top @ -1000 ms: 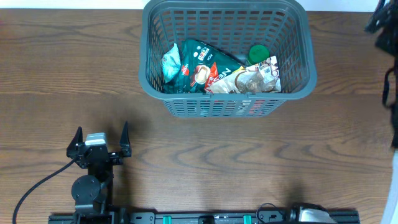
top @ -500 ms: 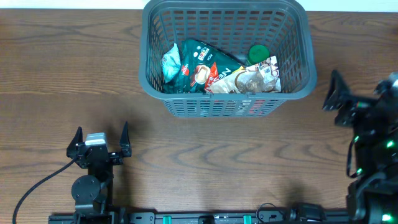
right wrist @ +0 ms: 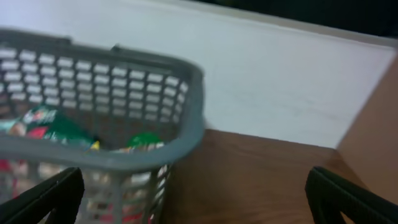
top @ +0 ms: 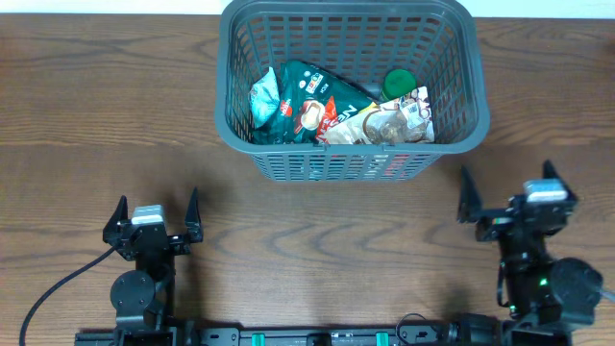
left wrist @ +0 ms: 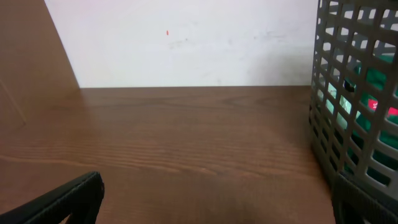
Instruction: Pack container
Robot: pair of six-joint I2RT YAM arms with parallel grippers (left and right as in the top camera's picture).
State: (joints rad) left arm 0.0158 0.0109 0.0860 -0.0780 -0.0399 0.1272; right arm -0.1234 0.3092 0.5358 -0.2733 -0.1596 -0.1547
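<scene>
The dark grey slotted container (top: 452, 115) stands at the back middle of the table. It holds a green snack bag (top: 312, 101), a pale snack bag (top: 389, 120), a light blue packet (top: 264, 96) and a green lid (top: 399, 84). My left gripper (top: 154, 213) is open and empty at the front left. My right gripper (top: 509, 197) is open and empty at the front right, below the container's right corner. The container's wall shows in the left wrist view (left wrist: 357, 93) and the right wrist view (right wrist: 124, 62).
The wooden table (top: 317, 240) lies between the grippers. A white wall (left wrist: 186, 43) runs behind the table's far edge. A black cable (top: 53, 288) trails from the left gripper.
My right arm has swung down from the far right edge to the front right of the table, jaws wide open. The left arm and the container have not moved.
</scene>
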